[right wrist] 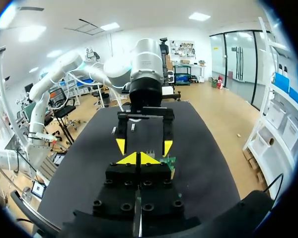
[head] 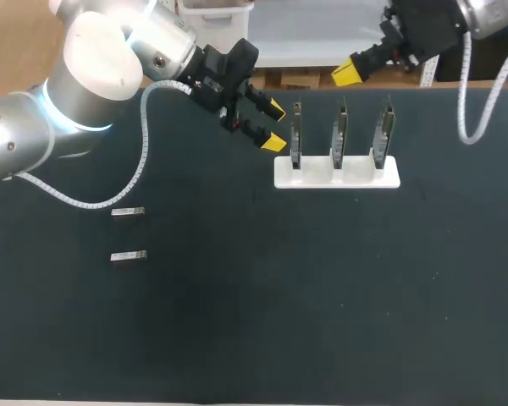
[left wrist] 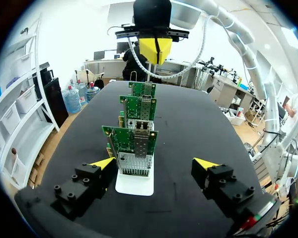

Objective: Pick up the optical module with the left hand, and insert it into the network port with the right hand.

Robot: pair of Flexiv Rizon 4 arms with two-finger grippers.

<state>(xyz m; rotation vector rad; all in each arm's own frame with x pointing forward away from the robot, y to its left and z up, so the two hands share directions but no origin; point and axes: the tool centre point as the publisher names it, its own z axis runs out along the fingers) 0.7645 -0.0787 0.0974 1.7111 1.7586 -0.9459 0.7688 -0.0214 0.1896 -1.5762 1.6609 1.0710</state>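
While spread wide and empty, left gripper (head: 275, 126) beside the rack (head: 337, 176); right gripper (head: 345, 74) pinched closed.

We classify this site as a robotics laboratory workstation. We see a black table (head: 322, 321), the left arm (head: 85, 85) entering at 10 o'clock, the right arm (head: 483, 17) at 2 o'clock, and a white rack (head: 337, 178) holding three upright network cards (head: 342, 135).
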